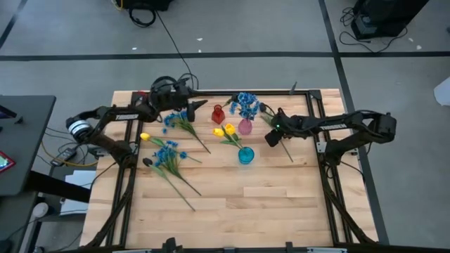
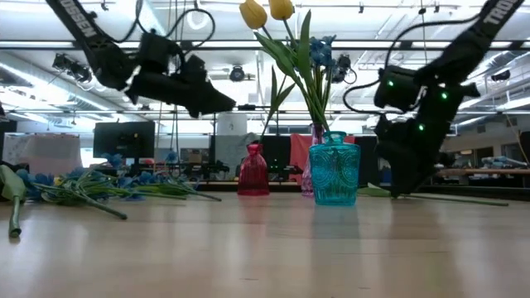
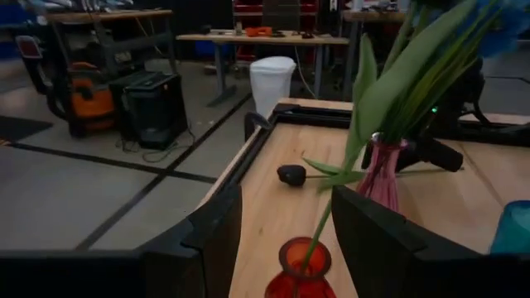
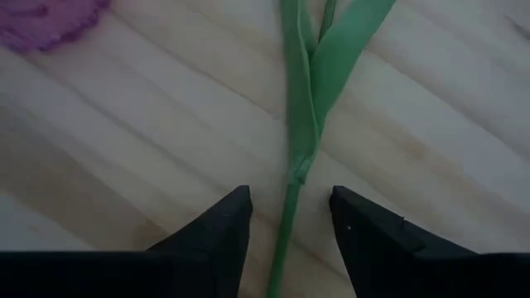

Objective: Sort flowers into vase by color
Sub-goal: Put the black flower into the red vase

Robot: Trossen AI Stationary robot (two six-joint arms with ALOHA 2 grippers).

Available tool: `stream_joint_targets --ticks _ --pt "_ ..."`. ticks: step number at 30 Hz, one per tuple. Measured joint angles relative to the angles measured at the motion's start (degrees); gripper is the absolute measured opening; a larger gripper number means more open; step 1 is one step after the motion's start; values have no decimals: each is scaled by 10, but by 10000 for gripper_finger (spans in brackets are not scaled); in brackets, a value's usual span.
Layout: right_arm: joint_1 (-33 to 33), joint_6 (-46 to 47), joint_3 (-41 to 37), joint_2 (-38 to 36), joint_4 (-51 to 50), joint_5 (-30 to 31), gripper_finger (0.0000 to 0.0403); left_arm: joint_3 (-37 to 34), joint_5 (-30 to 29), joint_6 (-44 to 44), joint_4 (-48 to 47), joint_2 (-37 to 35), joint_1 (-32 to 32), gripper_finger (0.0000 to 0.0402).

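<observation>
- Done: yellow tulips (image 1: 225, 131) stand in the teal vase (image 1: 245, 156), frame centre.
- Left: blue sprays (image 1: 169, 156) lie centre-left.
- Right gripper (image 4: 290, 217), open, straddles a green stem (image 4: 300, 124).
- Left gripper (image 3: 286, 232), open and empty, hovers left of the red vase (image 3: 300, 266).

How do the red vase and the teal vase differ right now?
The red vase stands toward the table's far edge, to the right of the left claw; the teal vase stands nearer the table's middle. In the low view the red vase looks slimmer, the teal vase broader and patterned. The red one holds one green stem; the teal one holds yellow tulips. Both stand upright.
</observation>
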Motion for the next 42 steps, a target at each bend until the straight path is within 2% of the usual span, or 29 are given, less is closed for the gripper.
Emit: stream_joint_targets --ticks 3,9,17,22,24,29,35,39,42 --pt "-8 -4 -28 0 56 -16 179 -22 -13 0 1 -39 0 193" --pt "-9 -11 -41 2 66 5 154 -53 -24 -25 -2 -79 0 193" --pt "-9 -9 -42 4 64 1 73 -58 -21 -46 -15 -79 0 193" --pt "-10 14 -42 0 61 2 19 -58 16 -70 -5 -82 0 193" --pt "-11 15 -43 -10 57 3 10 -58 26 -74 -2 -86 0 193" --pt "-11 15 -48 -65 34 11 15 -58 36 -78 -3 -90 0 193" --pt "0 -9 -17 -177 25 13 12 -58 50 -78 10 -94 0 193" --pt "25 -49 32 -257 29 25 12 -58 66 -98 48 -135 -2 193" --pt "52 -81 67 -309 24 56 12 -57 68 -99 32 -171 -25 193"
